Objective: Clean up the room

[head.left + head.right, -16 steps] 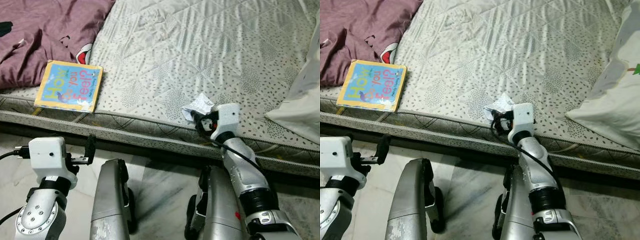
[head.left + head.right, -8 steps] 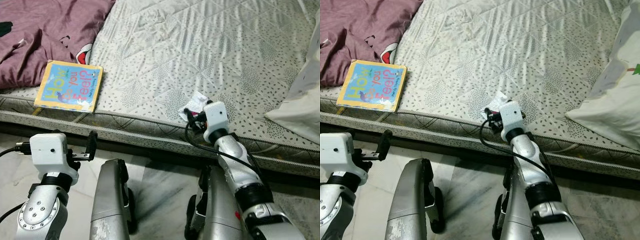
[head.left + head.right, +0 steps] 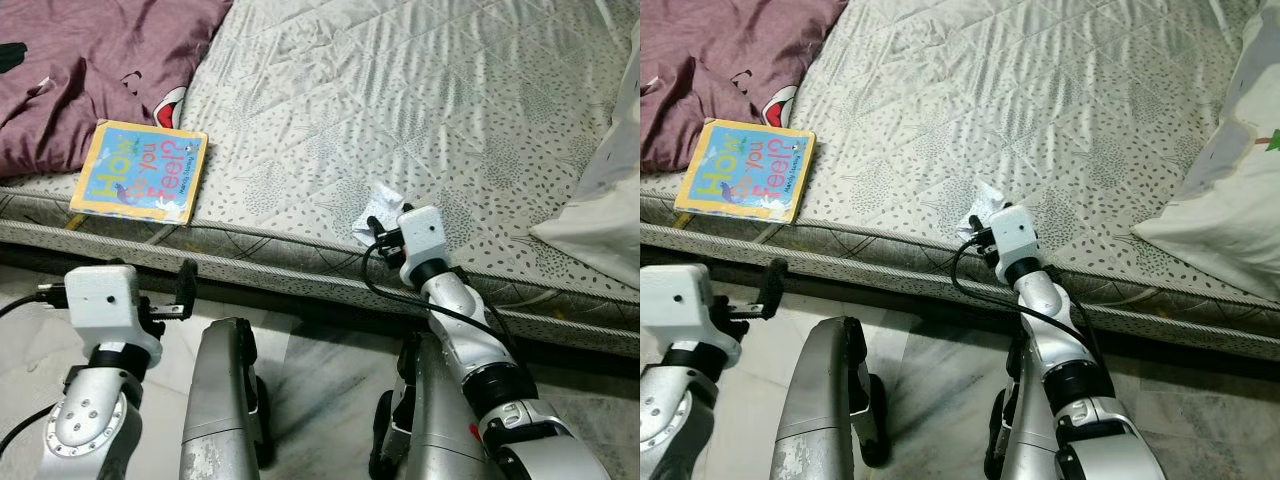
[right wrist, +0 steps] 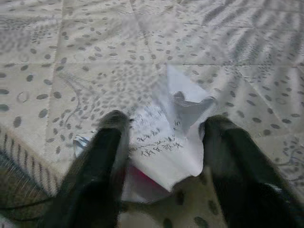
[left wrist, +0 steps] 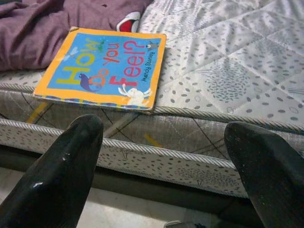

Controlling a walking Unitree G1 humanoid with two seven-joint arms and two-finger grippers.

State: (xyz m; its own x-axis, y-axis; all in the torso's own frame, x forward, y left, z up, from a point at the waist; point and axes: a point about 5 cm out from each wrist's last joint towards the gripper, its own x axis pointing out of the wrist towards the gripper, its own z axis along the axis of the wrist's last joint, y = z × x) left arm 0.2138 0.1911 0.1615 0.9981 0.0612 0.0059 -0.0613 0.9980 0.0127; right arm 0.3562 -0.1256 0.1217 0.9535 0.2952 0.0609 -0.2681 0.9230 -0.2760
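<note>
The right gripper has slid leftward along the mattress edge, its fingers now spread astride the crumpled paper. The left gripper hangs wide open below the picture book.

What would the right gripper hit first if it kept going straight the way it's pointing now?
The crumpled paper on the mattress. The open right gripper already has a finger on either side of it, so it would likely meet the paper first.

A grey dotted bed has a white pillow lying on its far right side. Below the bed is a pale marble floor.
</note>
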